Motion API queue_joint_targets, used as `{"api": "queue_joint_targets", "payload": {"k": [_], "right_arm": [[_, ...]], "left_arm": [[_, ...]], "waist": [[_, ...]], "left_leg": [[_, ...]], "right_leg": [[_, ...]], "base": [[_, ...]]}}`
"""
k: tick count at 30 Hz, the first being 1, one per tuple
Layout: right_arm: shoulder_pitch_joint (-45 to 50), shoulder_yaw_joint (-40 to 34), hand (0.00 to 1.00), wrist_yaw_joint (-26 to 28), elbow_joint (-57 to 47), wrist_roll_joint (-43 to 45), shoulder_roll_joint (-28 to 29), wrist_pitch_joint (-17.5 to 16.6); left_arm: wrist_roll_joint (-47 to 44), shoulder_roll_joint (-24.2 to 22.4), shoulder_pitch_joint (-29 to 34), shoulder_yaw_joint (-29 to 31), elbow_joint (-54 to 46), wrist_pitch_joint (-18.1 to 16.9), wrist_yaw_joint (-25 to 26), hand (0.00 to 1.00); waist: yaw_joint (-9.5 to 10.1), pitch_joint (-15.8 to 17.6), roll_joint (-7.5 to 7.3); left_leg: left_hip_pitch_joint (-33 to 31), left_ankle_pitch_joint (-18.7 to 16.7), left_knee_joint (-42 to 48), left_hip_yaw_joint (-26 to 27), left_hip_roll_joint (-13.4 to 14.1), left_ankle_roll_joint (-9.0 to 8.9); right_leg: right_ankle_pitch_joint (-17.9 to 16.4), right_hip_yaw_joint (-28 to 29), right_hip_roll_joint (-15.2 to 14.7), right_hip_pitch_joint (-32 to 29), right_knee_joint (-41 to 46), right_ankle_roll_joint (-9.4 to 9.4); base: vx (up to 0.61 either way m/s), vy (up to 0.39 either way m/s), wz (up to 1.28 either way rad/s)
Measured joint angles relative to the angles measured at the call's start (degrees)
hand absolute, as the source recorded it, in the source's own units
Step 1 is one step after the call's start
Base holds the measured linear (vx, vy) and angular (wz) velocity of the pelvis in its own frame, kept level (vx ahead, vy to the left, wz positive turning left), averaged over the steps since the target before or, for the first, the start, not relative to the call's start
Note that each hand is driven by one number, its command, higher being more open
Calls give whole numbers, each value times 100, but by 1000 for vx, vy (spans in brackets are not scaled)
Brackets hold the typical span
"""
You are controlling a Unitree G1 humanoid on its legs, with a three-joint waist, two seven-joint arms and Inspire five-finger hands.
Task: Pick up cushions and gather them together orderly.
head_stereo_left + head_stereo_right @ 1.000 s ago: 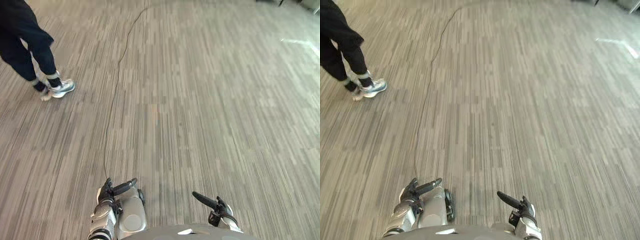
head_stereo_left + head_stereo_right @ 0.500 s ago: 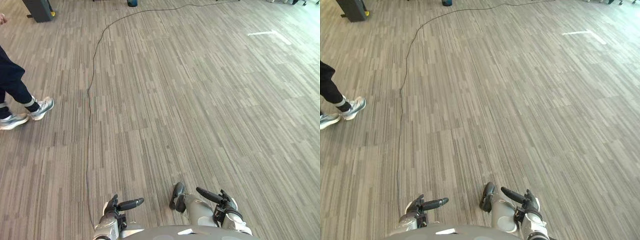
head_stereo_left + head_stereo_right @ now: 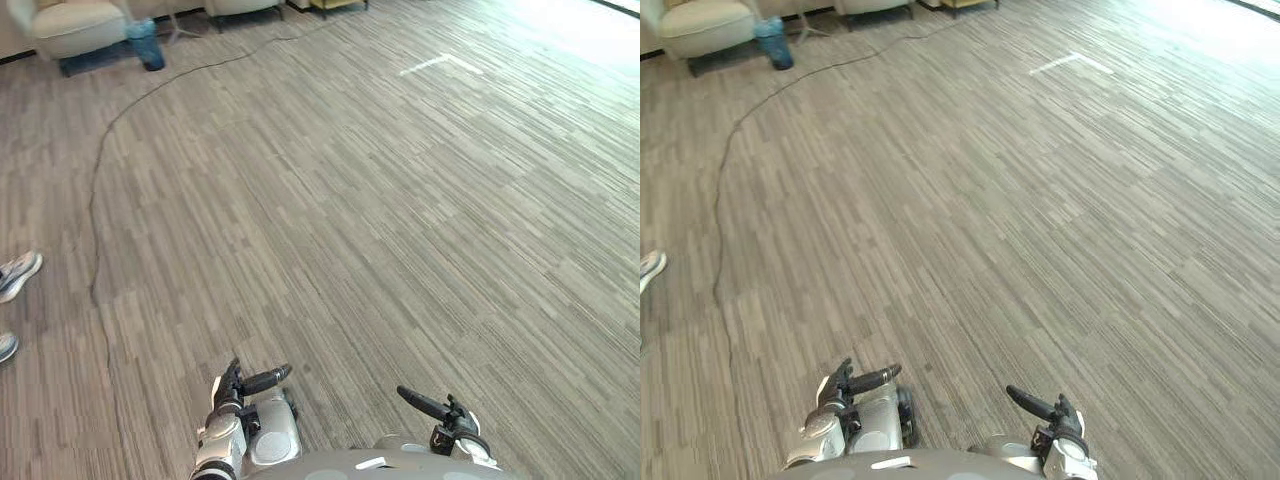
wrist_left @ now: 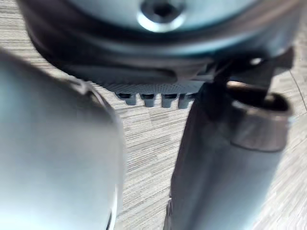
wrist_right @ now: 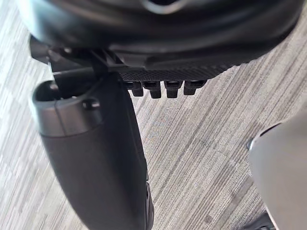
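The left hand (image 3: 250,382) and the right hand (image 3: 432,408) hang low over the grey striped floor (image 3: 380,200), fingers relaxed, thumbs extended, palms empty. A cream padded seat (image 3: 65,20), thick, rounded and pale, stands at the far left end of the floor, well apart from both hands; whether its padding is a loose cushion cannot be told. A blue container (image 3: 147,45) stands just beside it. A person's shoe (image 3: 18,272) shows at the left edge.

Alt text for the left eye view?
The left hand and right hand hang open and empty over grey striped floor. A cream armchair and blue container stand at the far left; a person's shoes show at the left edge.
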Motion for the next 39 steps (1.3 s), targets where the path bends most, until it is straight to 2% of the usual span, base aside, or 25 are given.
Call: {"api": "queue_joint_targets", "payload": {"k": [1, 4, 5, 6, 7, 8, 9, 11, 13, 15, 16, 17, 18, 21, 23, 24, 26, 28, 31, 33, 34, 35, 37, 38, 39], "right_arm": [[3, -8, 100, -6, 30, -4, 74, -1], [63, -25, 100, 3, 27, -7, 175, -16], [34, -13, 100, 43, 18, -48, 174, -56], [12, -3, 100, 92, -1, -43, 133, -72], [11, -3, 100, 91, -16, -45, 126, -74], [-1, 54, 100, 92, -55, -49, 80, -114], [-42, 235, 100, 100, -75, -106, 23, -138], [-168, 346, 100, 103, -14, -191, -38, -162], [-291, 438, 100, 114, 12, -222, -82, -153], [-404, 448, 100, 113, 43, -221, -113, -118], [-402, 436, 100, 117, 93, -208, -129, -113], [-416, 429, 100, 116, 108, -209, -159, -110], [-531, 432, 100, 124, 147, -231, -254, -113], [-520, 145, 100, 126, 85, -225, -212, -125], [-449, 111, 100, 116, 67, -234, -163, -93], [-415, 131, 100, 117, 44, -236, -167, -91], [-302, 231, 100, 110, -19, -232, -171, -86], [-299, 220, 100, 87, 113, -209, -144, -51], [-322, 224, 100, 79, 188, -215, -143, -4], [-324, 220, 100, 72, 256, -213, -170, 5], [-323, 224, 100, 68, 263, -217, -177, 8], [-300, 227, 100, 42, 271, -221, -181, 10], [-283, 248, 100, 10, 314, -226, -176, 6], [-228, 227, 100, 4, 326, -224, -124, -2], [-229, 215, 100, -5, 329, -222, -98, -1]], "left_arm": [[-22, 63, -8, -4, 51, 12, -1, 100], [-33, 161, -49, -13, 174, 11, 9, 100], [-35, 223, -65, -55, 307, 31, 30, 100], [-34, 267, -62, -142, 431, 68, 47, 100], [-35, 266, -54, -150, 451, 73, 55, 100], [-34, 279, -33, -269, 512, 74, 103, 100], [-25, 305, -6, -383, 539, 66, 108, 100], [-23, 326, 7, -501, 619, 72, 115, 100], [-9, 319, -12, -577, 684, 75, 107, 100], [28, 325, -44, -663, 844, 90, 116, 100], [100, 356, -9, -718, 856, 119, 106, 100], [120, 365, -33, -719, 876, 126, 105, 100], [212, 272, -88, -721, 909, 125, 103, 100], [313, 142, -89, -715, 898, 134, 91, 100], [438, 123, -76, -628, 801, 130, 83, 100], [440, 109, -64, -556, 770, 130, 78, 100], [433, 82, 4, -318, 527, 59, 104, 100], [421, 136, 15, -280, 379, 17, 111, 100], [376, 105, -6, -221, 282, -1, 102, 100], [277, 63, -27, -106, 247, -8, 106, 100], [241, 46, -29, -71, 246, -10, 110, 100], [150, 20, -28, -3, 248, -13, 114, 100], [147, 65, -22, -9, 270, -7, 112, 100], [140, 115, -28, -3, 263, 4, 106, 100], [150, 126, -51, -25, 280, 7, 108, 100]], "waist": [[-33, -79, -131], [-44, -209, -344], [-38, -186, -358], [-69, -172, -358], [-75, -169, -350], [-102, -148, -301], [-115, -145, -293], [-166, -128, -267], [-263, -95, -211], [-388, -52, -169], [-412, -46, -196], [-413, -45, -200], [-404, 20, 23], [-482, 5, 149], [-505, 5, 204], [-501, -3, 223], [-480, 16, 263], [-426, 54, 167], [-284, 101, 127], [-211, 139, 126], [-194, 142, 132], [-140, 148, 131], [-69, 117, 82], [-83, 1, 16], [-90, -6, -55]], "left_leg": [[-27, -190, 188, 74, -83, 184], [226, -829, 609, 400, -136, 355], [580, -1110, 682, 617, -133, 423], [1010, -1359, 687, 782, -138, 437], [1110, -1405, 678, 820, -137, 441], [1561, -1541, 518, 967, -123, 417], [2004, -1561, 169, 1152, -91, 366], [2437, -1506, -252, 1332, -48, 272], [2781, -1461, -621, 1550, 14, 193], [3241, -1351, -1153, 1776, -22, 2], [3484, -1281, -1458, 1773, -172, -119], [3610, -1260, -1550, 1768, -171, -156], [3745, -1165, -1569, 1748, 3, -287], [3663, -1057, -821, 1408, 366, -459], [3044, -756, 1095, 763, 915, -643], [2819, -636, 1635, 618, 1022, -664], [1867, -911, 3608, 468, 1322, -637], [1276, -1324, 3504, 604, 1119, -450], [751, -1497, 2382, 619, 776, -244], [430, -1112, 160, 272, 205, -224], [410, -970, -148, 209, 144, -231], [444, -512, -672, 116, 27, -239], [551, 84, -683, 33, -51, -172], [380, -5, -124, -58, -164, 123], [368, -324, 186, 25, -185, 171]], "right_leg": [[-5, 83, -123, -50, 156, -6], [60, 35, -451, -606, 1773, 137], [420, -80, -727, -1105, 3155, 676], [581, -460, -1108, -1539, 4382, 909], [571, -603, -1216, -1614, 4616, 875], [446, -1162, -1584, -1933, 5256, 651], [284, -1535, -1657, -2312, 5216, 429], [169, -1904, -1532, -2642, 4494, 251], [218, -2186, -1227, -2899, 3004, 248], [964, -2362, -905, -3065, 959, 286], [1938, -2352, -850, -3001, 595, 62], [2124, -2351, -813, -2978, 623, -344], [1767, -2302, -663, -3017, 990, -423], [968, -2341, -602, -2995, 1636, -412], [719, -2408, -291, -2479, 1400, -427], [697, -2399, -204, -2351, 1299, -441], [664, -2296, 197, -1727, 765, -463], [707, -2126, 312, -1173, 338, -461], [698, -1774, 356, -747, 8, -425], [593, -1306, 237, -469, -198, -279], [563, -1215, 226, -417, -219, -235], [437, -970, 174, -282, -225, -90], [263, -647, 77, -150, -218, 78], [23, -501, -98, -186, 46, 224], [-89, -448, -229, -340, 548, 392]], "base": [[561, 271, -44], [496, 244, -47], [595, 283, -72], [584, 268, -66], [468, 178, -58], [426, 113, -57], [408, 87, -61], [386, 23, -50], [400, -40, -42], [508, -140, -30], [489, -160, -18], [482, -159, -32], [469, -181, -34], [471, -261, -6], [474, -312, 9], [373, -224, -14], [339, -150, -27], [324, -77, -42], [313, 29, -68], [310, 113, -85], [388, 144, -99], [460, 172, -90], [572, 206, -87], [543, 194, -58], [528, 204, -48]]}}
